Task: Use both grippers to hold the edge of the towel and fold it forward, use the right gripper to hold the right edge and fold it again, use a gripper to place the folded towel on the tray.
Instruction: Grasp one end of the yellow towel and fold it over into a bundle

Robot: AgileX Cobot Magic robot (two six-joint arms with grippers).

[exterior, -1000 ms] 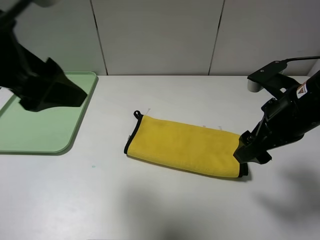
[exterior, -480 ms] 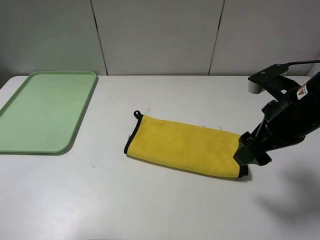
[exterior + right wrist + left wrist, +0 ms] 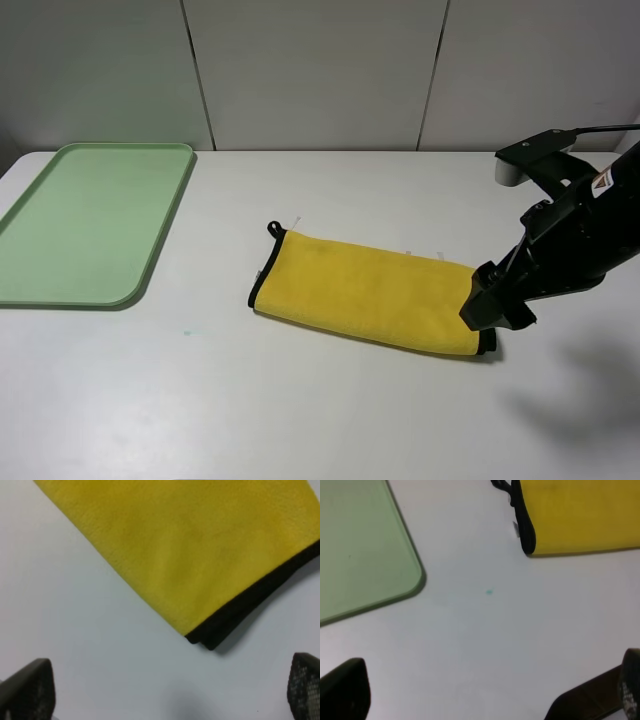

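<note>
Counts: 1 towel with 1 corner loop. 1 tray. 1 table, 1 teal speck on it. 2 grippers in all: right gripper shows in the high view, left gripper only in its own wrist view, with 2 fingers visible on each. Small white tags along the towel's far edge look like 3, too small to be sure.

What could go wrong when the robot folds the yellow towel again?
The open right pincer hangs by the folded yellow plush towel's black bound edge; closing, it might catch only one layer and spoil the fold.
The pale green plastic tray sits across the white table, so the towel could flop open while carried.
</note>
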